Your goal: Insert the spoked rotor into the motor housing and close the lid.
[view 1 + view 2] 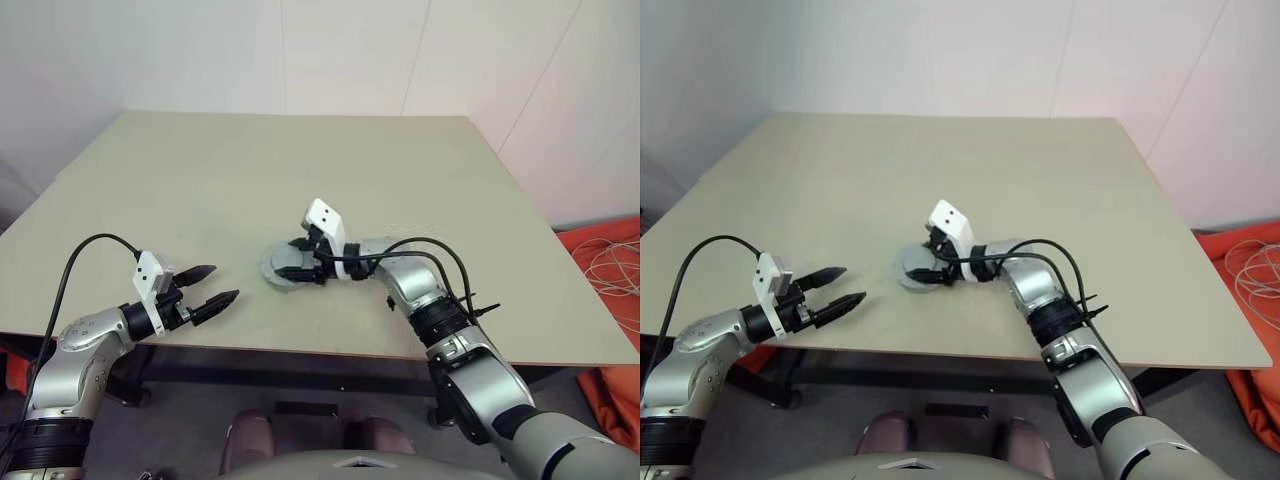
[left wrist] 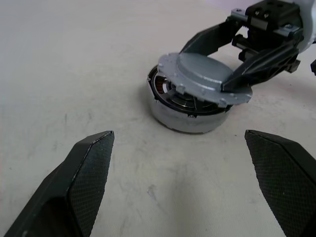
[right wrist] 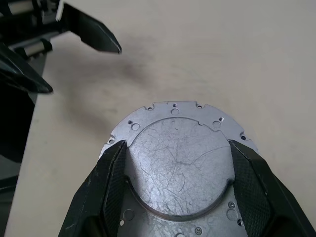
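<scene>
— Two hands are over the bench (image 1: 480, 200), so which one do you want first?

— Start with the right.

— Your right hand (image 3: 175, 170) reaches in toward the middle of the bench and pinches the lid (image 2: 205, 75) by its raised round centre, one finger on each side. You see the plain light grey face up, scratched, with small holes around its flange.

— And where does the lid sit against the housing?

— It lies tilted over the motor housing (image 2: 190, 116), covering most of the top. On the side toward your left hand, a crescent of copper-brown windings shows under the raised edge. Whether the low edge touches the housing rim, you cannot tell.

— The rotor?

— A dark ring with silvery parts shows inside the housing beneath the lid; you cannot say for sure that it is the spoked rotor.

— And the left?

— Your left hand (image 1: 215, 285) hovers near the front edge, fingers spread wide, holding nothing, pointing at the housing, well apart from it.
</scene>
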{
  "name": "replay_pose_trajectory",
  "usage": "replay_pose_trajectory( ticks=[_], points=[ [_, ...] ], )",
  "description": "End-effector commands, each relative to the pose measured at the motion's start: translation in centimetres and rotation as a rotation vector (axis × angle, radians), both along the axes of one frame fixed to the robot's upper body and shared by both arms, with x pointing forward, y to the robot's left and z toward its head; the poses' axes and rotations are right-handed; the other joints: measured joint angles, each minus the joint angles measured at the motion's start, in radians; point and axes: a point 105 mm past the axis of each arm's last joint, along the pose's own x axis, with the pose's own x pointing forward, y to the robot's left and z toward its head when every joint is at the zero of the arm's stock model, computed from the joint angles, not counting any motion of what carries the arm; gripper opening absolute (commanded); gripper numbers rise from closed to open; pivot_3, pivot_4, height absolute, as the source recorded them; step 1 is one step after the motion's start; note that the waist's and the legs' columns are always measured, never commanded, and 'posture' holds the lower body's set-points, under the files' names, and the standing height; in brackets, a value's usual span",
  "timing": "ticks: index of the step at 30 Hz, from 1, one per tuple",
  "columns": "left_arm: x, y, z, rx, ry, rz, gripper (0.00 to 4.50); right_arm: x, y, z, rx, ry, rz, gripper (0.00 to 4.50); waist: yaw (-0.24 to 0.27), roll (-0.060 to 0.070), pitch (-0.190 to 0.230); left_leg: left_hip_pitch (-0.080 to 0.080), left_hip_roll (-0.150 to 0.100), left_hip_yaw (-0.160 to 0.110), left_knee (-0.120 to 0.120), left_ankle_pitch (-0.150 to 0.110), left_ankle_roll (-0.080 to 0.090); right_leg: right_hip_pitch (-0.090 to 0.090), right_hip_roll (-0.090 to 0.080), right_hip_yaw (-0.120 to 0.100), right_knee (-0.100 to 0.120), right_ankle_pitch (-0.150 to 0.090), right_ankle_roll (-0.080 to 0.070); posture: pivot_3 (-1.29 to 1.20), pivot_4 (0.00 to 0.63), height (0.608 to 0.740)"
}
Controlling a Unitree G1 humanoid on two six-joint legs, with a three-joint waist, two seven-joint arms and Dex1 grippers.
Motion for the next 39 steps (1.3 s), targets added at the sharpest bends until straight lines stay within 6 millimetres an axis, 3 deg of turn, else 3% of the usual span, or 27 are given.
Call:
replay_pose_trajectory(
  ticks=[1, 13, 39],
  points=[
    [0.2, -0.1, 1.4, 0.008, -0.055, -0.02, 4.5, 0.9, 0.2, 2.9, 0.052, -0.091, -0.018, 3.09, 0.0, 0.0, 0.0, 0.0, 0.0, 0.0, 0.0, 0.0, 0.0, 0.0, 0.0, 0.0, 0.0, 0.0, 0.0, 0.0, 0.0, 0.74],
    [0.4, -0.2, 1.4, 0.007, -0.061, -0.021, 4.5, 1.7, -0.2, 1.1, -0.025, -0.068, -0.079, 3.09, 0.0, 0.0, 0.0, 0.0, 0.0, 0.0, 0.0, 0.0, 0.0, 0.0, 0.0, 0.0, 0.0, 0.0, 0.0, 0.0, 0.0, 0.74],
    [0.6, -0.4, 1.4, 0.002, -0.064, -0.018, 4.5, 1.7, -0.2, -0.1, -0.075, -0.01, -0.093, 3.09, 0.0, 0.0, 0.0, 0.0, 0.0, 0.0, 0.0, 0.0, 0.0, 0.0, 0.0, 0.0, 0.0, 0.0, 0.0, 0.0, 0.0, 0.74]
  ],
)
